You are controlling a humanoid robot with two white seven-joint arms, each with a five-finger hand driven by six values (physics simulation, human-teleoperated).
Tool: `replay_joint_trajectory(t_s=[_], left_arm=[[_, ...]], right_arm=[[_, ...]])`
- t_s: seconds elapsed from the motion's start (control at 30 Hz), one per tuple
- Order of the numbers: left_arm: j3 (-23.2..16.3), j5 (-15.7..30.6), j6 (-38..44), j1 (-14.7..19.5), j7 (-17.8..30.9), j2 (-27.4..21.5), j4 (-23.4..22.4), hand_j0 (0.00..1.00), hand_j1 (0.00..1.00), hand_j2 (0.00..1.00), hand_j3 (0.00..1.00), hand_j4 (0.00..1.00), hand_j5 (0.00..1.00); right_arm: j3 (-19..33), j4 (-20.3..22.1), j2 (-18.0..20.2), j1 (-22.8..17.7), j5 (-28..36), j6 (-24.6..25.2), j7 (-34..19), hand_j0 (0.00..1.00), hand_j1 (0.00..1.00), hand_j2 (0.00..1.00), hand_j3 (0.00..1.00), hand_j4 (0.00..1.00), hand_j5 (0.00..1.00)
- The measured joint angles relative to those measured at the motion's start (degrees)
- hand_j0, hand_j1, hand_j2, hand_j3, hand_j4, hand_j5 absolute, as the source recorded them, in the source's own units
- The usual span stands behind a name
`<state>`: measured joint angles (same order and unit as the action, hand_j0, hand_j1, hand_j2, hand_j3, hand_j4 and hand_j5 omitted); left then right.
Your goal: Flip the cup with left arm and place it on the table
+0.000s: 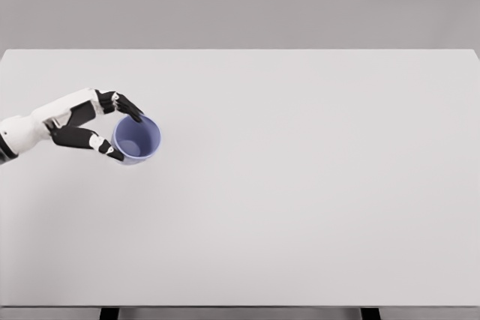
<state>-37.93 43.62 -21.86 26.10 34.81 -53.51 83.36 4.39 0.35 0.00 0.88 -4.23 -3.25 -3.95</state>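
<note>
1. At the far left edge of the frame, a little above mid-height, you see the left arm (30,129) come in, white with dark joints, reaching toward the right.
2. Just right of that, your left hand (94,125) sits with its fingers (126,106) spread into a pincer: the upper dark-tipped fingers lie along the top left rim of the cup, and the thumb (111,152) reaches under its lower left side.
3. You are grasping the cup (136,140) between those fingers and the thumb; both appear to touch its outer wall.
4. The cup is blue-purple and sits in the left part of the frame, slightly above the middle height. Its mouth faces up toward the camera, so you look into the hollow and see the paler bottom inside.
5. You cannot tell for certain whether the cup's base rests on the surface or is held just above it.
6. Moving right, the pale grey surface (315,185) stretches across the rest of the frame to the right edge.
7. Along the bottom edge, two dark supports (109,312) show beneath the surface's front lip.
</note>
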Motion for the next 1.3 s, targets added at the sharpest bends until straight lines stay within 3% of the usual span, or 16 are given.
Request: replay_joint_trajectory(t_s=[0.4, 0.87, 1.13, 1.3], left_arm=[[-0.9, 7.1, 1.7, -0.4, 0.2, 8.6, -8.7, 0.56, 0.56, 0.56, 0.56, 0.56, 0.56], [-1.0, 10.0, 3.3, -2.2, 0.2, 11.4, -9.9, 0.60, 0.60, 0.60, 0.60, 0.60, 0.60], [-1.1, 9.7, 3.3, -2.4, 0.2, 11.7, -9.9, 0.90, 0.90, 0.90, 0.90, 0.90, 0.90], [-1.0, 9.6, 3.3, -2.5, 0.2, 11.7, -9.9, 0.99, 0.99, 0.99, 0.99, 0.99, 0.99]], right_arm=[[0.0, 0.0, 0.0, 0.0, 0.0, 0.0, 0.0, 1.00, 1.00, 1.00, 1.00, 1.00, 1.00], [0.0, 0.0, 0.0, 0.0, 0.0, 0.0, 0.0, 1.00, 1.00, 1.00, 1.00, 1.00, 1.00], [0.0, 0.0, 0.0, 0.0, 0.0, 0.0, 0.0, 1.00, 1.00, 1.00, 1.00, 1.00, 1.00], [0.0, 0.0, 0.0, 0.0, 0.0, 0.0, 0.0, 1.00, 1.00, 1.00, 1.00, 1.00, 1.00]])
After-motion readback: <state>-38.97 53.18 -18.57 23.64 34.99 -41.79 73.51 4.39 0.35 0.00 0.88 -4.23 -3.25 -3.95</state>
